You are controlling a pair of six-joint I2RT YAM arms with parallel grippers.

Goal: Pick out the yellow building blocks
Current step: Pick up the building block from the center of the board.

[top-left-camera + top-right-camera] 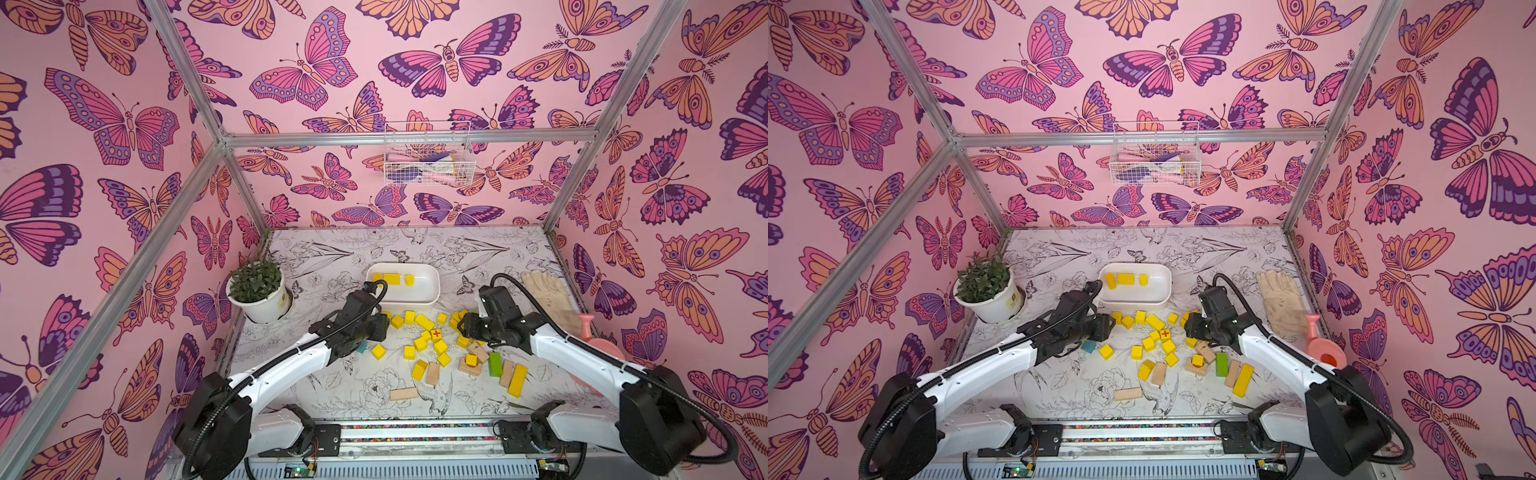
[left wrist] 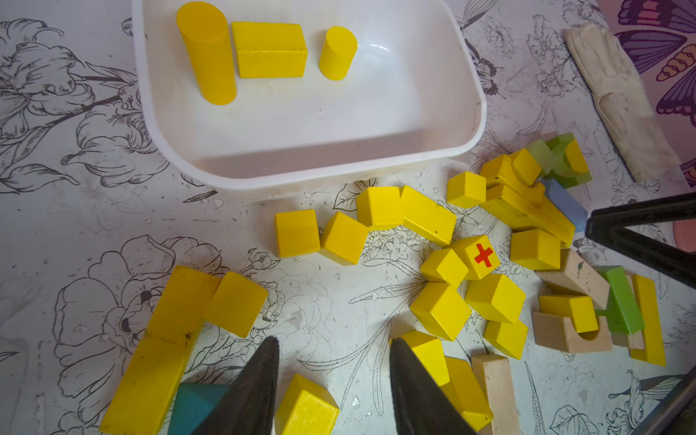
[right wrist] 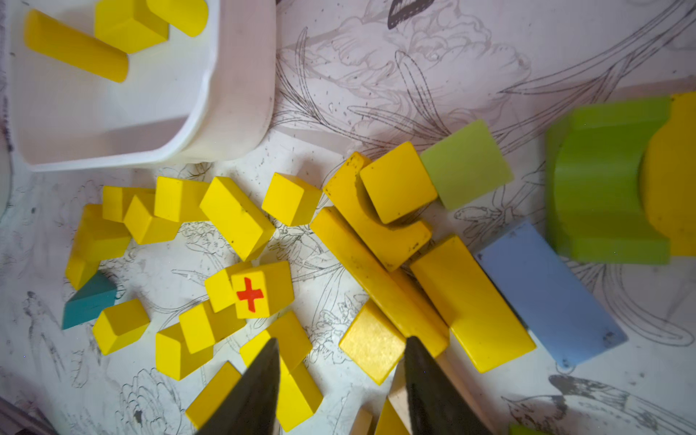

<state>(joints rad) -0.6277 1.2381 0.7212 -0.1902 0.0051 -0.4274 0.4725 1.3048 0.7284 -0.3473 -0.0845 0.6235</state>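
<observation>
at the far left a potted plant (image 1: 257, 291) stands apart from the work. next comes the left gripper (image 2: 334, 341), low over the left edge of the scatter. its fingers are spread and pinch nothing. a loose yellow cube (image 2: 305, 408) lies on the table under the gap, with a teal block (image 2: 192, 403) just beside it.

behind it sits the white tub (image 2: 301, 177), holding three yellow pieces (image 2: 269, 49). most of the yellow building blocks (image 1: 420, 344), the red-cross cube (image 2: 478, 256) among them, lie on the table in front of the tub, so the sorting looks barely begun.

further right, the right gripper (image 3: 343, 339) is low at the pile, its fingers part-way apart over a yellow square block (image 3: 371, 341). its left-hand finger is clear of that block, but whether the right-hand one touches it is hard to tell. the step in hand looks like a pick by each arm. each next needs to close squarely on one block, lift it clear of its neighbours, and carry it over the tub rim. a pale glove (image 1: 544, 295) lies at the far right.
</observation>
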